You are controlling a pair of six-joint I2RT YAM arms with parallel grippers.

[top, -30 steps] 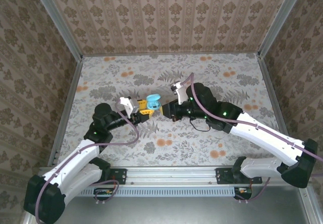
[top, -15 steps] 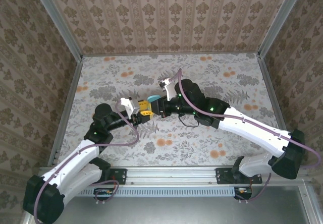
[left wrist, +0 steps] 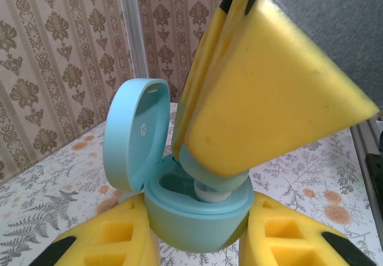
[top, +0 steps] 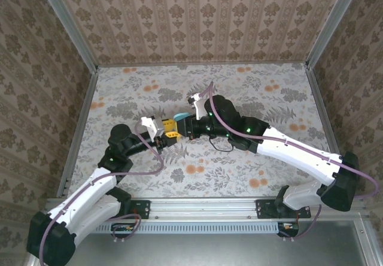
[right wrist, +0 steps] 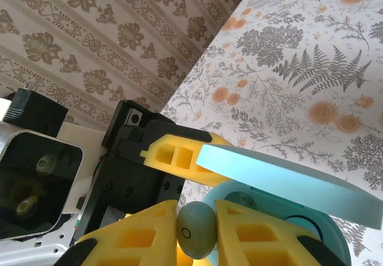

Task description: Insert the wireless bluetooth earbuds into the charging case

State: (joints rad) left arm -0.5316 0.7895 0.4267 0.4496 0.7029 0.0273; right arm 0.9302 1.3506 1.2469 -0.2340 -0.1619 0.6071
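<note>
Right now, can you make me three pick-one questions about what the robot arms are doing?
1. Where is the charging case? A held by the left gripper; B in a drawer; C on a shelf.
2. What colour is the case? A red; B light blue; C black.
3. The case's lid is: A shut; B missing; C open.
Answers: A, yellow fingers flank it; B, body and lid are pale blue; C, the lid stands tipped up.
</note>
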